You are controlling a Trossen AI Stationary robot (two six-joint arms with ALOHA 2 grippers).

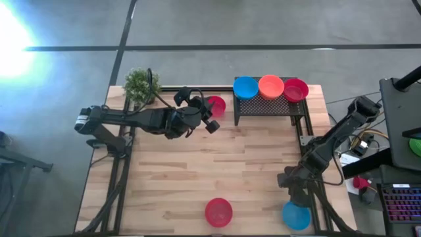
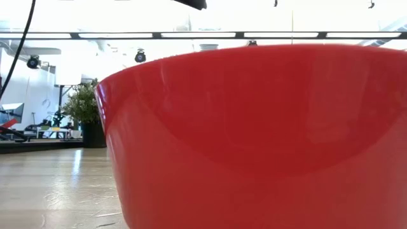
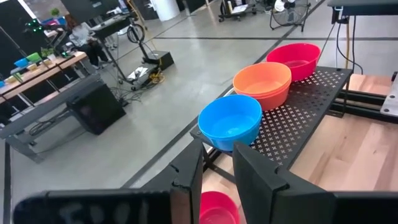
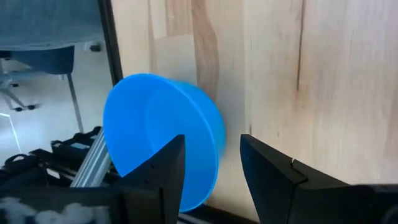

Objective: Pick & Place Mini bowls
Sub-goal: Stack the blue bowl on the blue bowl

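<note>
Three mini bowls sit on a black perforated rack (image 1: 270,105): blue (image 3: 230,121), orange (image 3: 262,84) and red (image 3: 295,59). The orange one looks stacked on another. A red bowl (image 1: 217,105) stands on the table left of the rack. My left gripper (image 3: 217,180) hovers open over it, and the bowl (image 3: 219,210) shows between the fingers. Another red bowl (image 1: 218,212) rests near the table's near edge and fills the low view (image 2: 254,140). A blue bowl (image 4: 161,137) sits at the near right corner. My right gripper (image 4: 214,168) is open just short of it.
A small green potted plant (image 1: 140,84) stands at the far left corner of the table, behind my left arm. The wooden middle of the table (image 1: 217,161) is bare. Black frame rails (image 1: 122,178) run along both sides. Beyond the table are desks, cables and equipment.
</note>
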